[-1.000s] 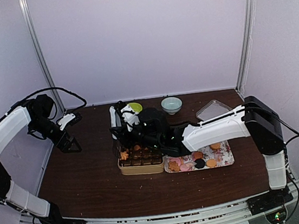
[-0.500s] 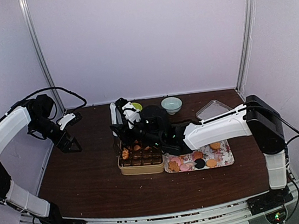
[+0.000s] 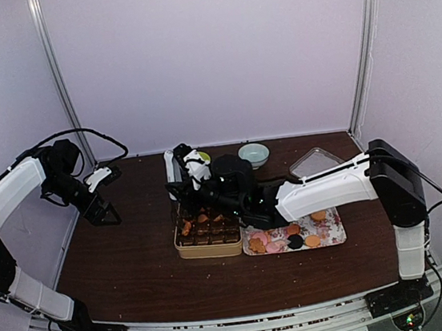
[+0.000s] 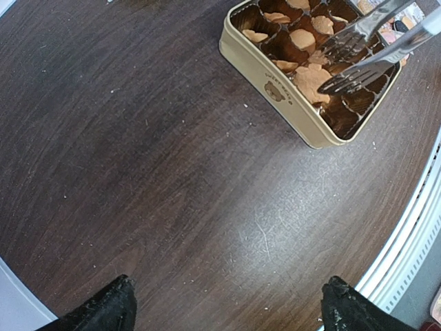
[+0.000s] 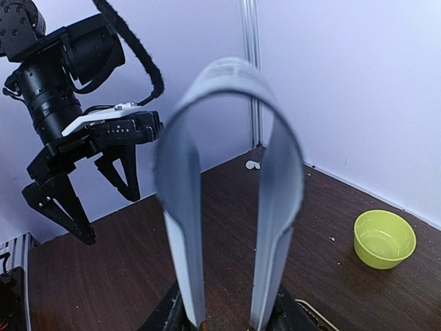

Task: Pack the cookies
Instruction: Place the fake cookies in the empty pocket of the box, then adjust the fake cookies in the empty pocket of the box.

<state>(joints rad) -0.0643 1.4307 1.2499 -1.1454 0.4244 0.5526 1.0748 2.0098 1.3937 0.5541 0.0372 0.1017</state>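
Bench (image 3: 128, 266): dark wood, everything is carried on it. The right arm is reached across to the middle. The left arm is parked well apart at the far left.

Tin (image 3: 207, 249): a tan box at bench centre, divided by dark paper cups (image 4: 358, 102). Several cups are filled and several near the front are bare. Tray (image 3: 334, 232): a floral tray touching or just beside the tin's right side.

Tongs (image 4: 372, 65): metal, clamped between the fingers of the right hand (image 5: 224, 314), which is closed on the two arms. The fork-like tips are held over the tin's filled cups and are slightly apart. No cookie is seen pinched between them. The lower tip lies over a large tan cookie, and contact cannot be told.

Left hand (image 4: 224, 310): spread wide, nothing held, hung above bare bench, with the tin well off to its far right.

Cookies (image 3: 283, 243): one batch of tan, pink and dark ones is left on the tray, right of the tongs tips. Others (image 4: 311, 79) are already seated in the cups, directly under the tips.

Step judged: the drop-off end of a tray-to-tin transfer, packing partly done. The next move is judged to call for the tongs to be lifted clear of the cups and swung right over the tray. They then need to be lowered and squeezed on one cookie's edges without neighbours being nudged.
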